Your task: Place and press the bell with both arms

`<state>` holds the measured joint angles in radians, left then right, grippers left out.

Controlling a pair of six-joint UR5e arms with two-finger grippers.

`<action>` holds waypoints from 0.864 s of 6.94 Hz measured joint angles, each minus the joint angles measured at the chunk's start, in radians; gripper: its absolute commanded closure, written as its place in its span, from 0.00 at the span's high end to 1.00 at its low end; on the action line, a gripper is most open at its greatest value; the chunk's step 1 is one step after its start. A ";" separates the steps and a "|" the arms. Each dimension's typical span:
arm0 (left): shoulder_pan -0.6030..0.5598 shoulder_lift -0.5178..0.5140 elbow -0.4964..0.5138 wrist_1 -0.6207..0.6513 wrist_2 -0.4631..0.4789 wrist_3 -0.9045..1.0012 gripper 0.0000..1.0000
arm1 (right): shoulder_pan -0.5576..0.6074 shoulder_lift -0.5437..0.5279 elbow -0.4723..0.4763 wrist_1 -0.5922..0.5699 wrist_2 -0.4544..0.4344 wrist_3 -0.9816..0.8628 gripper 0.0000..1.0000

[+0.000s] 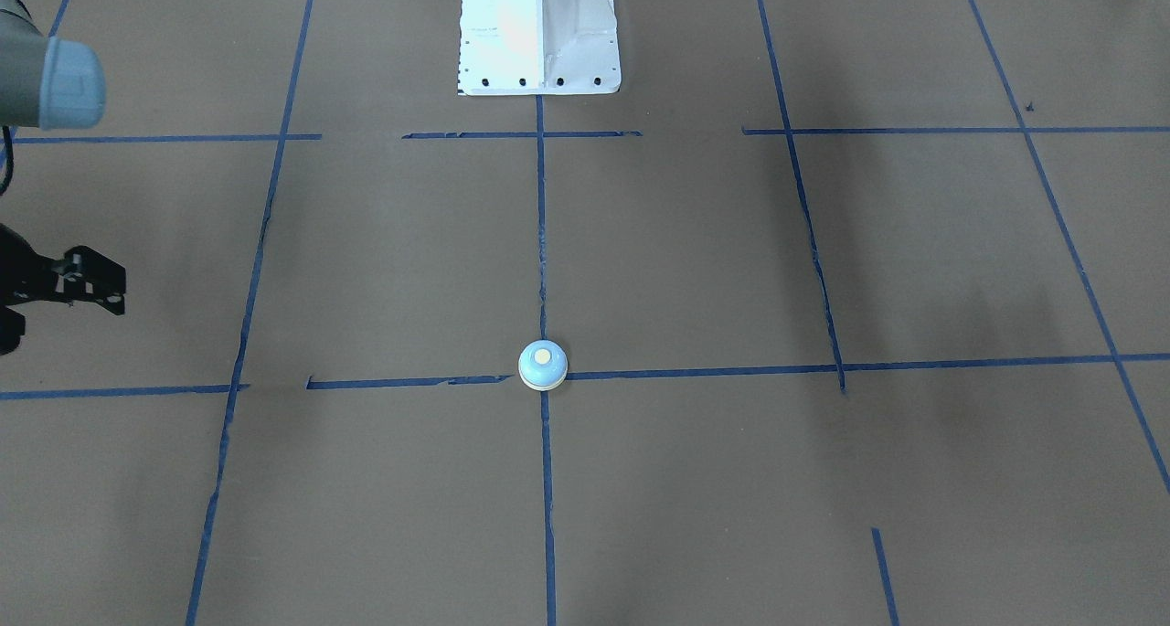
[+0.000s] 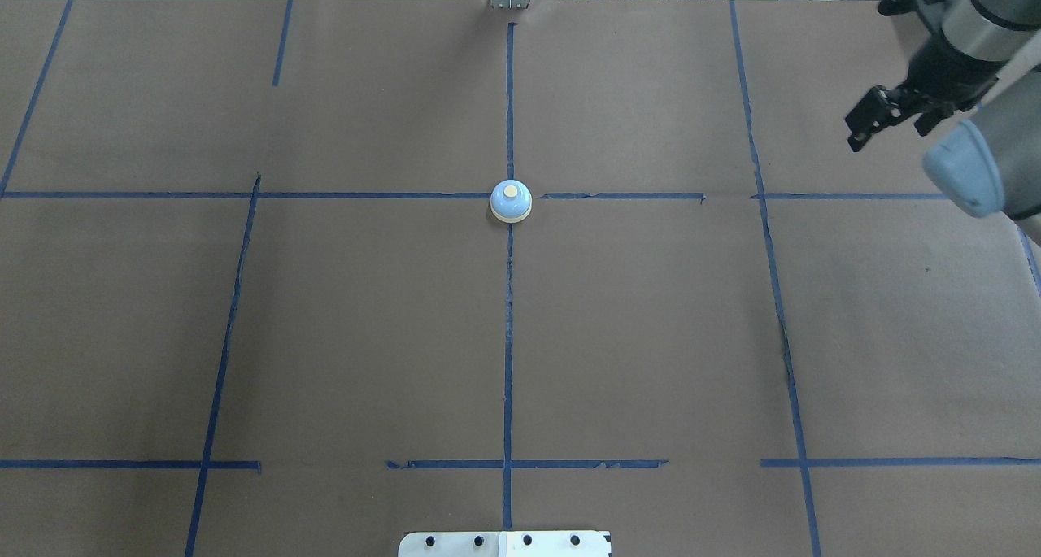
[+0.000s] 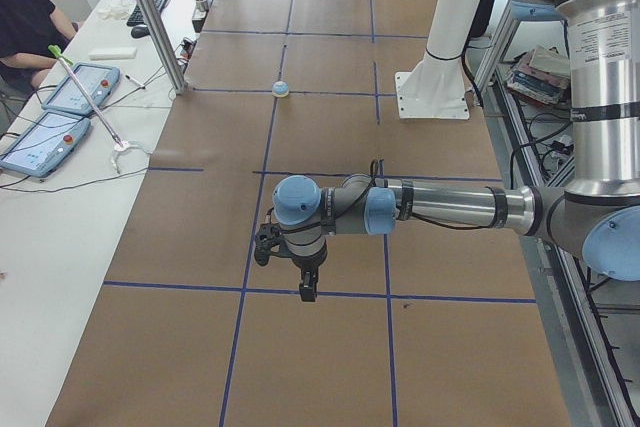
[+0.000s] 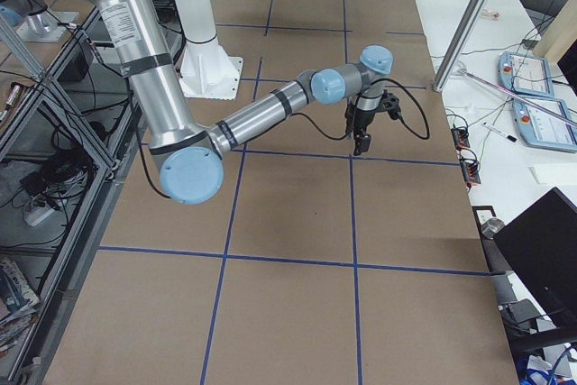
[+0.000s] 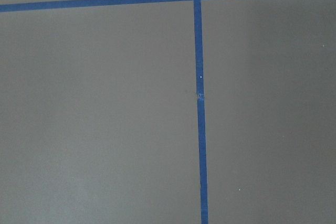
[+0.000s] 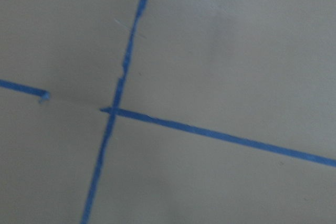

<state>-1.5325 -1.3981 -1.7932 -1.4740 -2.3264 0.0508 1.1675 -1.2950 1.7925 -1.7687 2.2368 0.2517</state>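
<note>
1. The left arm's fingers [image 3: 306, 287] point down from well above the surface [image 3: 330, 357], nearest in the view from the left end. They are parted wide. That arm's wrist camera shows only bare surface and blue tape [image 5: 198, 77].
2. Farther along, the bell [image 2: 511, 201] stands upright in the middle of the surface. It sits right on a crossing of tape lines, straight out from the white pedestal [image 2: 504, 543]. Its button [image 2: 510, 191] faces up and nothing touches it.
3. Beyond it, toward the other end, the right arm's fingers [image 2: 864, 124] hang raised above the surface. From overhead they look parted and empty, well apart from the bell.
4. From each pair of fingers the bell lies inward, toward the centre line. The right pair seems the nearer of the two, though height makes this hard to judge.
5. The bell is round with no long axis, so the angle of approach matters little. Judging by its central spot, placing looks done, and a press needs closed fingertips brought straight down onto the button.
</note>
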 measured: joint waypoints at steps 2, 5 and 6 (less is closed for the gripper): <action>0.000 0.006 -0.009 0.001 -0.001 0.000 1.00 | 0.113 -0.237 0.124 0.003 0.005 -0.198 1.00; 0.000 0.007 -0.010 0.000 -0.001 0.000 1.00 | 0.302 -0.460 0.143 0.005 0.028 -0.429 1.00; 0.000 0.007 -0.011 0.000 -0.001 0.000 1.00 | 0.329 -0.504 0.143 0.006 0.045 -0.434 1.00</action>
<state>-1.5324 -1.3913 -1.8042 -1.4740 -2.3270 0.0506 1.4967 -1.7989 1.9352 -1.7631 2.2814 -0.1818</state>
